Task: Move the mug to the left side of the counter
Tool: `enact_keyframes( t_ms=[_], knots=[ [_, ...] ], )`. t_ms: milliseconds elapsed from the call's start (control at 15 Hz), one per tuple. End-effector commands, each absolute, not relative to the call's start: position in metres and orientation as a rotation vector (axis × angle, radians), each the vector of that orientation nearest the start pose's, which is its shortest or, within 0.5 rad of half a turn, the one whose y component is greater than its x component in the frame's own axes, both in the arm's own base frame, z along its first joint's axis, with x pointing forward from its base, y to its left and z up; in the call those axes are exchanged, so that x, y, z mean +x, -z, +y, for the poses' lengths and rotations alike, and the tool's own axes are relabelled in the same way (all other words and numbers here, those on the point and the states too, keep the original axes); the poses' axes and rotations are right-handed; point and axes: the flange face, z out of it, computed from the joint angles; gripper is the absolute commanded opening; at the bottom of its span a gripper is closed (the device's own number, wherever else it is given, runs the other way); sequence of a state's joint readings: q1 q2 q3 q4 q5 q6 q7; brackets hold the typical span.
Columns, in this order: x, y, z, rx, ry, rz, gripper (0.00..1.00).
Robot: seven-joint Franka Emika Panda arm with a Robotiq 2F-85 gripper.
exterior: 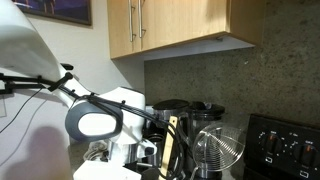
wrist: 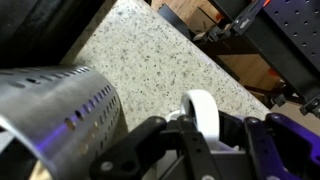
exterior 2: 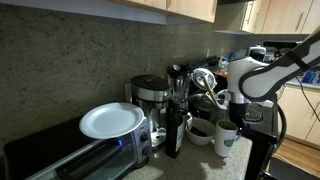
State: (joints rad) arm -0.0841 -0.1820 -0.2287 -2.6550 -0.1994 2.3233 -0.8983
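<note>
The black Robotiq gripper [wrist: 203, 138] is clamped on the white ceramic mug [exterior 2: 226, 142], seemingly by its handle, probably to carry it upright. The mug stands on the pale grey speckled counter [wrist: 150, 55], well apart from the black coffee maker [exterior 2: 150, 93], on the arm's side.
</note>
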Motion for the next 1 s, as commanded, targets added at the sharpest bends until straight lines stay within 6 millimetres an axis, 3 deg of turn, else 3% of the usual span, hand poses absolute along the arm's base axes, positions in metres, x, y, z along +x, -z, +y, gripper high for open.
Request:
enact_keyframes(
  t_ms=[0,667,933],
  knots=[
    [0.382,-0.295,-0.122,-2.922,-0.229,-1.104,0.05],
    [0.395,-0.335,-0.095,-2.922,-0.183,-0.955,0.05],
    [0.395,-0.342,-0.084,-2.924,-0.195,-0.931,0.04]
  ],
)
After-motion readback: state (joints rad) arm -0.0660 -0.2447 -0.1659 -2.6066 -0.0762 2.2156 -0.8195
